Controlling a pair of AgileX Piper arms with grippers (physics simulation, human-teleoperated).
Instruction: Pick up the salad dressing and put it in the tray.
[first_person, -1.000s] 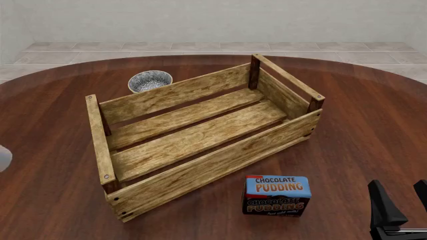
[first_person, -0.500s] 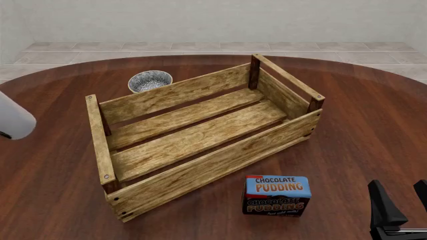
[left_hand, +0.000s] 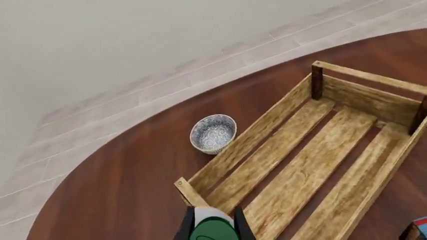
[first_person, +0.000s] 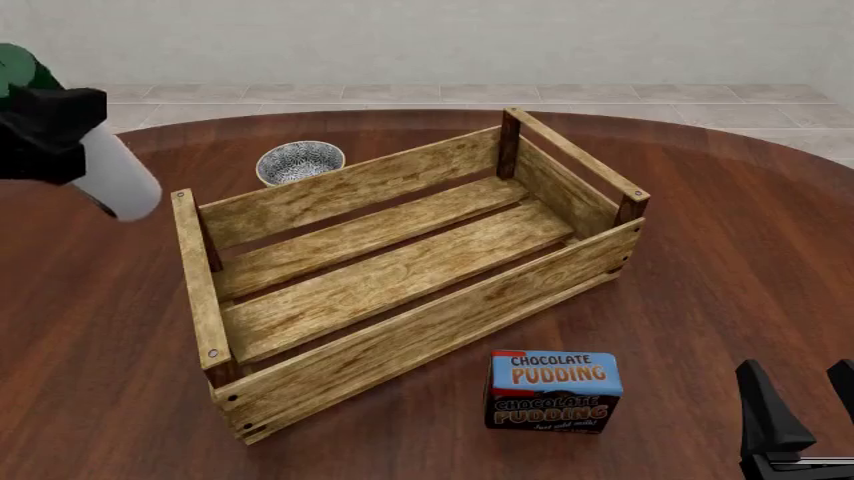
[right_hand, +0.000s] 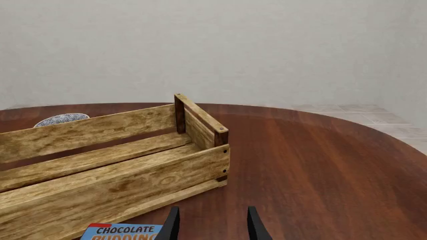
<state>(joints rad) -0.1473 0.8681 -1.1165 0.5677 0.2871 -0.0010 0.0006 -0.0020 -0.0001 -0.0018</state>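
Front view: our left gripper (first_person: 54, 135) clamps the salad dressing (first_person: 114, 175) aloft!
We see it tilted beside the tray (first_person: 400, 335)'s left end; right gripper (first_person: 801, 415) parted, holding nothing.

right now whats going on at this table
The left hand holds the salad dressing in the air, beyond the tray's left end and near the bowl. The tray has nothing in it, so the bottle is not yet placed. The right hand sits open and idle by the chocolate pudding box.
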